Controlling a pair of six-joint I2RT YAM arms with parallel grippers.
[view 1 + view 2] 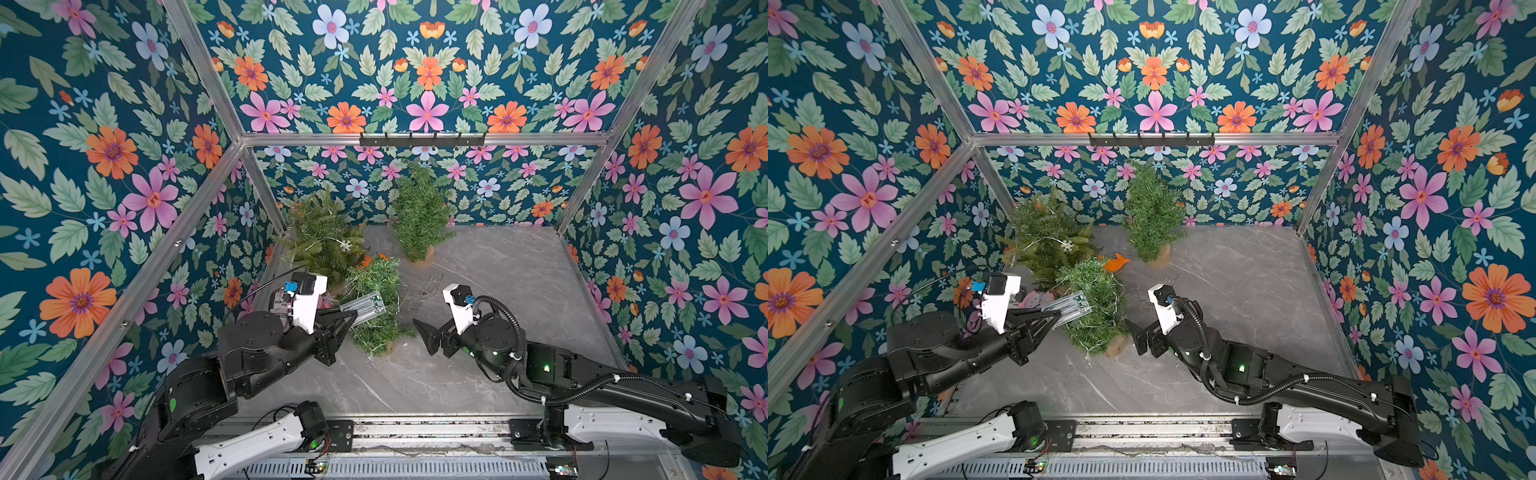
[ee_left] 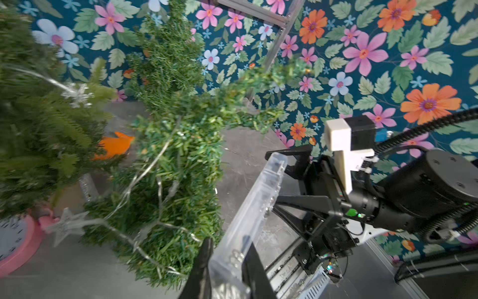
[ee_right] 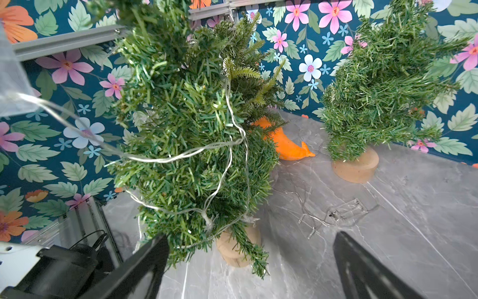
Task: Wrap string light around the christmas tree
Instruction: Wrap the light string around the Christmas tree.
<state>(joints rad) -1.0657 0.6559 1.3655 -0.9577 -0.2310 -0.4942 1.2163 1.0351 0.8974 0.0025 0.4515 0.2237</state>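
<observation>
Three trees (image 1: 382, 282) (image 1: 320, 237) (image 1: 419, 212); left pincer (image 1: 349, 318) clamped on clear battery box (image 1: 368, 305) (right pincer (image 1: 424, 336) apart, empty).

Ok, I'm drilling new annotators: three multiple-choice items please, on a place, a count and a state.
1. The orange fish lies: A on the table beyond the near tree; B on the wall hooks; C in a gripper.
2. Trees standing: A two; B three; C four.
3. The left gripper has its jaws: A open; B shut on the clear battery box; C shut on a branch.
1A, seen in a top view. 2B, near tree, corner tree, far tree. 3B, the box juts from them.
</observation>
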